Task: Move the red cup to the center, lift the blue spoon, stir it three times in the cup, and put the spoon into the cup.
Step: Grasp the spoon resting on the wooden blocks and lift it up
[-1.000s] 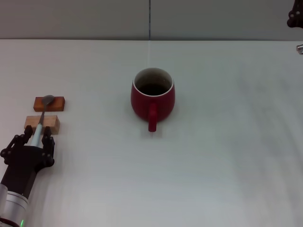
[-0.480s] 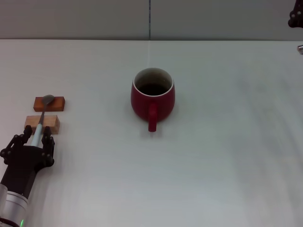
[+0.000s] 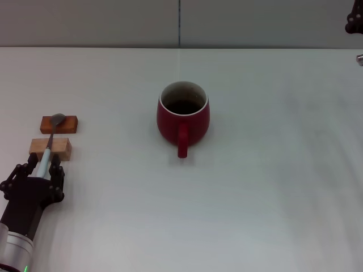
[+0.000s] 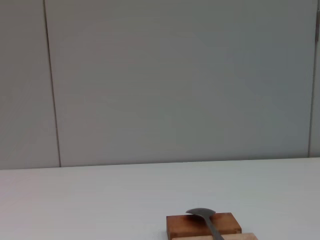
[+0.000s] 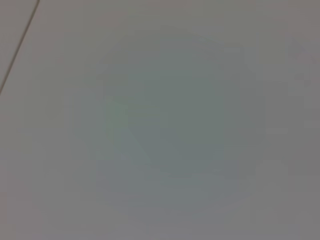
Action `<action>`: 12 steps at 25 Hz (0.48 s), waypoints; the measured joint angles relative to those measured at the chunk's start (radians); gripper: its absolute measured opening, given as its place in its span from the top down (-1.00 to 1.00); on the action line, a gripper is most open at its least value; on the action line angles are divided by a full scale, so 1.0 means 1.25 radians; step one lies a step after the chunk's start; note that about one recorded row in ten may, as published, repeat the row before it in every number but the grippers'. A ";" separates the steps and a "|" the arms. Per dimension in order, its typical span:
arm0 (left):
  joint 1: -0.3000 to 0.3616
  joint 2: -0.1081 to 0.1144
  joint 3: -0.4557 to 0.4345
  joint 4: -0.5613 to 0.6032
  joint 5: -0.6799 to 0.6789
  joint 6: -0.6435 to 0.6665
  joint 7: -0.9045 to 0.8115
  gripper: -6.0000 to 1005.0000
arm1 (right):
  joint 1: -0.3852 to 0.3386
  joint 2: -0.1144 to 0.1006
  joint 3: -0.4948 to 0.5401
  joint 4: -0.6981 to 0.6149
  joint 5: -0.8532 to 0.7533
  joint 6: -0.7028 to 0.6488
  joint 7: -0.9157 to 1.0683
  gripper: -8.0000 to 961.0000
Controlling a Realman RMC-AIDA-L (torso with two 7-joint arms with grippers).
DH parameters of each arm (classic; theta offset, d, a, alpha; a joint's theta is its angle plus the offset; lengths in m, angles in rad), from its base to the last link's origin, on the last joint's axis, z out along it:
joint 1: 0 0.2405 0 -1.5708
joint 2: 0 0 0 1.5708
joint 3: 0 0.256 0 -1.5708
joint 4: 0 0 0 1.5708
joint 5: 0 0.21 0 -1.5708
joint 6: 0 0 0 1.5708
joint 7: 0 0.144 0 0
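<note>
The red cup (image 3: 182,116) stands upright in the middle of the white table, its handle pointing toward me. The blue spoon (image 3: 50,139) lies at the far left across two small wooden blocks, its grey bowl on the farther, darker block (image 3: 59,124) and its pale handle over the lighter block (image 3: 51,148). My left gripper (image 3: 41,167) is low on the table just in front of the lighter block, open, with the end of the spoon handle between its fingers. The left wrist view shows the spoon's bowl (image 4: 201,212) on the darker block (image 4: 185,227). My right gripper (image 3: 354,21) is parked at the far right corner.
The white table (image 3: 272,187) ends at a grey wall along the back. The right wrist view shows only a plain grey surface.
My left gripper has closed a little around the spoon handle. The spoon, the blocks and the cup have not moved.
</note>
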 joint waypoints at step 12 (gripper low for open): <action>-0.006 -0.001 0.000 0.002 0.000 0.000 0.000 0.21 | -0.002 0.000 -0.001 0.001 0.000 -0.005 0.000 0.97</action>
